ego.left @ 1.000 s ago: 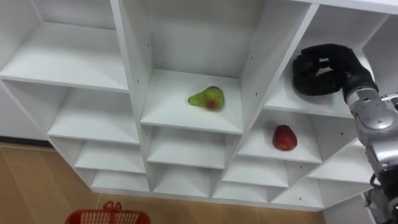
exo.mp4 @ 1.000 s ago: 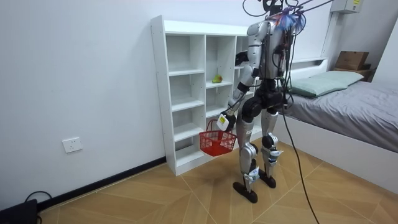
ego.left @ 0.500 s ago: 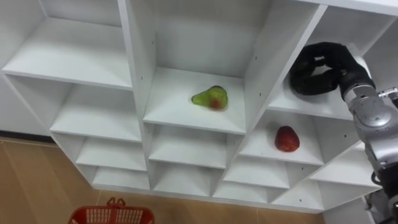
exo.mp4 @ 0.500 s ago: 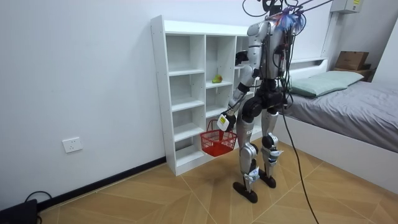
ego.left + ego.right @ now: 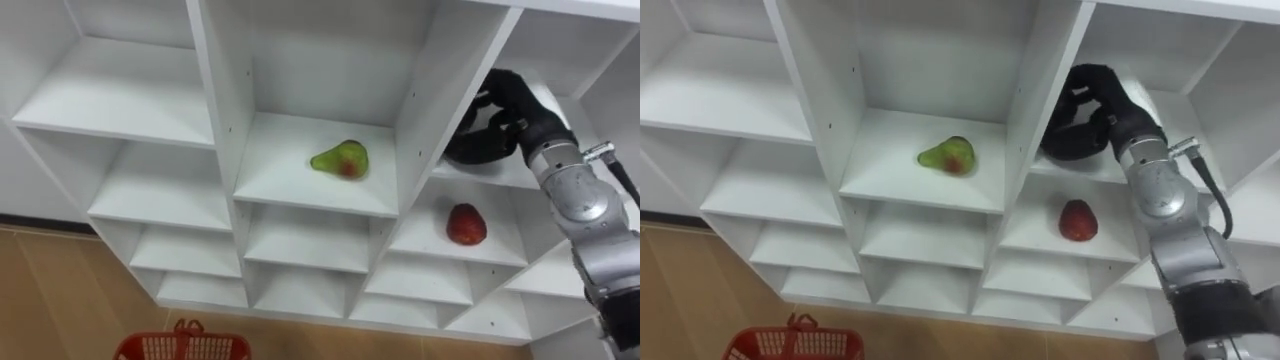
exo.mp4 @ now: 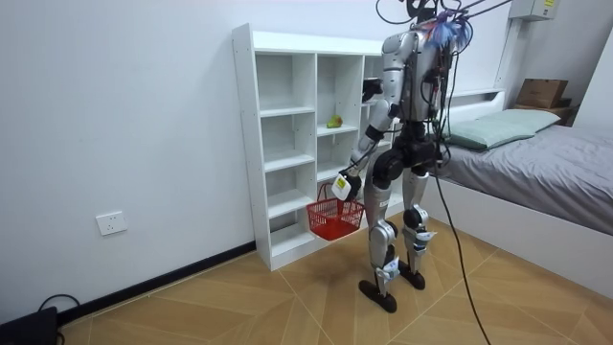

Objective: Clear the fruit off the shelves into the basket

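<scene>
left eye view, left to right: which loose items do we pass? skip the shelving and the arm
red basket → green pear → red fruit

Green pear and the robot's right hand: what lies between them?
The closet's white upright divider stands between the green pear and the right hand, seen in both eye views.

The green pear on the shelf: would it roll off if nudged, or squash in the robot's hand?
The pear lies on its side on the flat shelf, so a nudge would probably roll it in a curve. Its skin looks smooth, perhaps slippery.
</scene>
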